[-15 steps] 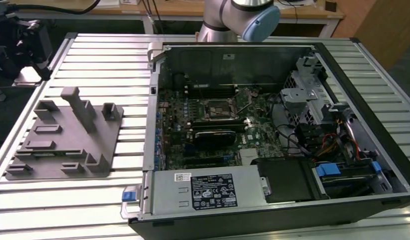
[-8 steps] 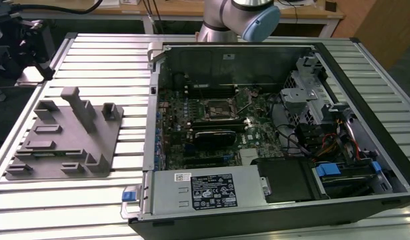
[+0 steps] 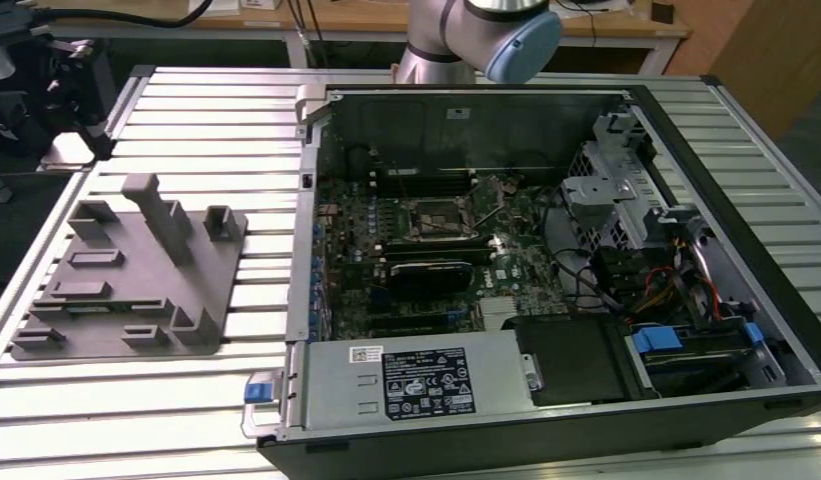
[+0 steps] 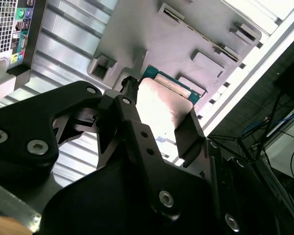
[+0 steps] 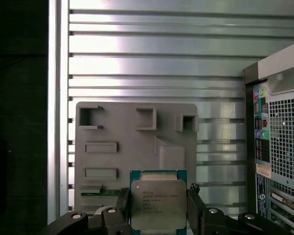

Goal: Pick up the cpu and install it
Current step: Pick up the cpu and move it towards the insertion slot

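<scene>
The cpu (image 5: 158,203), a square chip with a silvery top plate and a green rim, sits between my gripper's (image 5: 159,215) two black fingers (image 5: 196,211), which are shut on its opposite edges. It hangs well above the grey fixture plate (image 5: 137,147). In the second wrist view the cpu (image 4: 159,105) shows as a bright plate with a green edge, clamped in the gripper (image 4: 159,120). In the exterior view the motherboard socket (image 3: 430,222) lies in the middle of the open computer case (image 3: 383,385), and the arm's blue-capped joint (image 3: 524,45) is at the far edge.
The grey fixture plate (image 3: 130,280) with raised blocks lies on the ribbed metal table (image 3: 170,100) at the exterior view's left. The case holds a power supply (image 3: 410,380), cables and drive bays (image 3: 677,340). Its rear panel (image 5: 279,147) stands beside the plate.
</scene>
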Controlling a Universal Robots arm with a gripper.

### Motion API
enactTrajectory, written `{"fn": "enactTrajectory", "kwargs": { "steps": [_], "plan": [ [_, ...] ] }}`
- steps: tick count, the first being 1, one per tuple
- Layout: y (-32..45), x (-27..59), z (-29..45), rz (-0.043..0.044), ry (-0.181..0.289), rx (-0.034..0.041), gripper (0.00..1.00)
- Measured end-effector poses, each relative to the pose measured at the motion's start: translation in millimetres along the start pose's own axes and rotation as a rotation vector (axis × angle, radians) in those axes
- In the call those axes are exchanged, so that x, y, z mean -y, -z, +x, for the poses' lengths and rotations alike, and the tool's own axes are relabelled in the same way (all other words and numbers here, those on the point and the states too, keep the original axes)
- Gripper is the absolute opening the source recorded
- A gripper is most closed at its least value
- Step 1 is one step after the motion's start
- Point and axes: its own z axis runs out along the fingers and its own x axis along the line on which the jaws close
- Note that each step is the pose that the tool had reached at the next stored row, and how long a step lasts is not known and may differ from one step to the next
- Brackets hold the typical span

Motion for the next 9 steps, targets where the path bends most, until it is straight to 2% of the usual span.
{"fn": "enactTrajectory", "kwargs": {
  "steps": [9],
  "plan": [
    [-0.4,-0.4,-6.8,-0.0001,0.0,0.0001,0.55]
  ]
}}
